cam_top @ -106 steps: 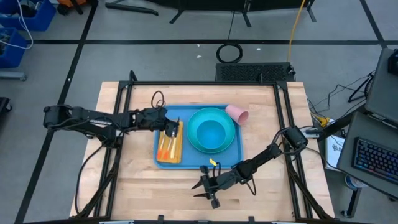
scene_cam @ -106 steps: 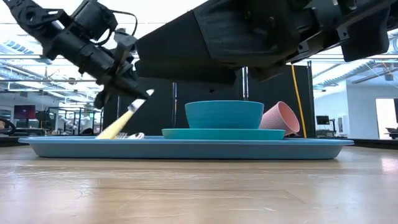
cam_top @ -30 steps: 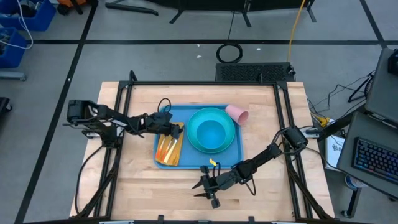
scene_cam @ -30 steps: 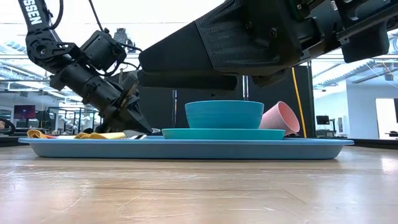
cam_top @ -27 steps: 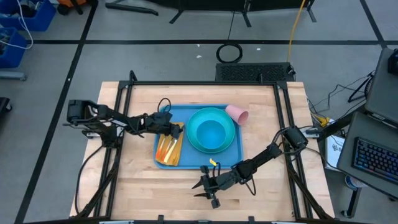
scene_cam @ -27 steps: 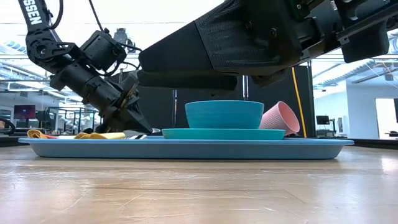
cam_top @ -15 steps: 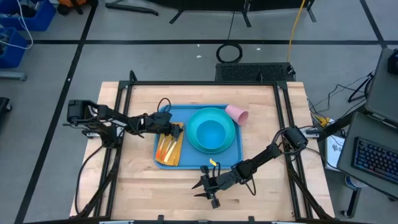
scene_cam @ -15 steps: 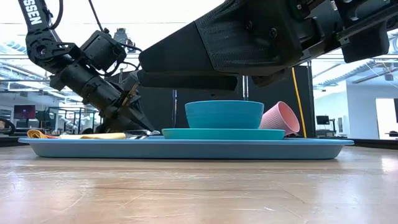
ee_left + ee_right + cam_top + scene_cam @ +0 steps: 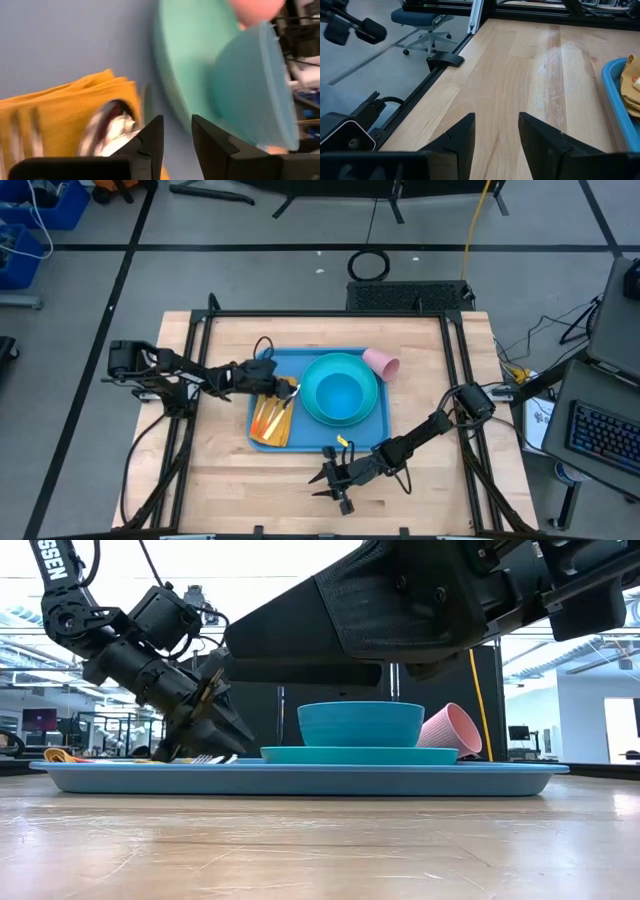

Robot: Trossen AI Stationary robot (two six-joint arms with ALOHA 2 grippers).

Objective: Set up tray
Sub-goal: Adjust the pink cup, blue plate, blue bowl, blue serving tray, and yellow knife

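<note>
- Hovering low over the tray's left part: left gripper (image 9: 283, 388), fingers (image 9: 150, 137) slightly apart with nothing clamped, just above the knife lying at the right edge of the yellow napkin (image 9: 270, 418).
- Sat mid-table: blue tray (image 9: 300, 442), carrying napkin and cutlery on its left, turquoise plate (image 9: 372, 412) with bowl (image 9: 338, 390) to their right.
- Lay tipped at the tray's far right corner, beside the plate: pink cup (image 9: 381, 362).
- Parked on bare wood near the tray's front edge: right gripper (image 9: 335, 483), fingers apart, empty.
- Risk, judged: lifting away carelessly could snag the knife or drag the napkin askew; a sideways swing could knock the plate rim.
</note>
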